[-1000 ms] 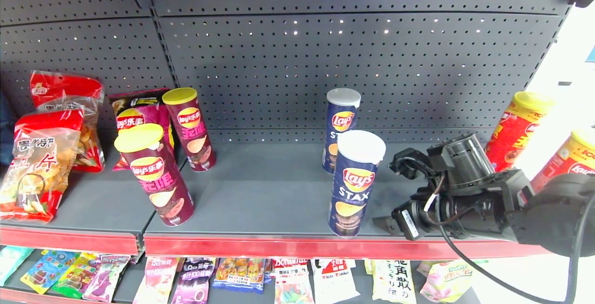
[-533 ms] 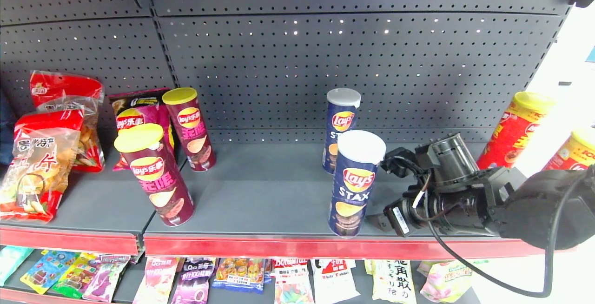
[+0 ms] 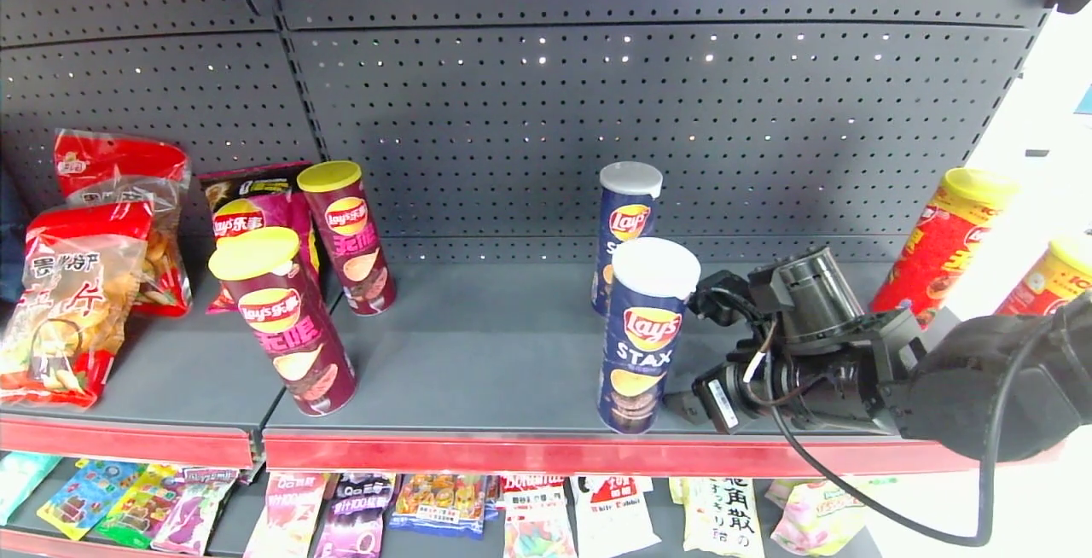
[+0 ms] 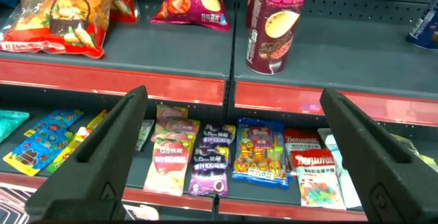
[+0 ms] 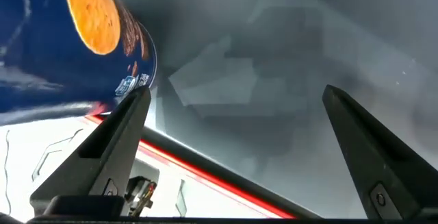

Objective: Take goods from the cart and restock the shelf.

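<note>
A blue chip can [image 3: 641, 336] with a white lid stands upright near the front edge of the grey shelf [image 3: 495, 362]; a second blue can [image 3: 625, 208] stands behind it. My right gripper [image 3: 680, 404] lies low over the shelf just right of the front can's base, open. In the right wrist view the can [image 5: 68, 39] sits just outside one fingertip [image 5: 137, 104], with bare shelf between the fingers of that gripper [image 5: 236, 97]. My left gripper [image 4: 234, 94] is open and holds nothing, in front of the red shelf lip [image 4: 171, 90].
Two maroon cans [image 3: 286, 328] [image 3: 348, 234] stand on the left half of the shelf, with snack bags [image 3: 72, 302] further left. Red cans [image 3: 947, 238] lean at the far right. Candy packets [image 3: 444, 502] fill the lower shelf. A pegboard wall backs the shelf.
My right arm has slid left along the shelf toward the front blue can. The can has shifted slightly left. The left side of the shelf is unchanged.
</note>
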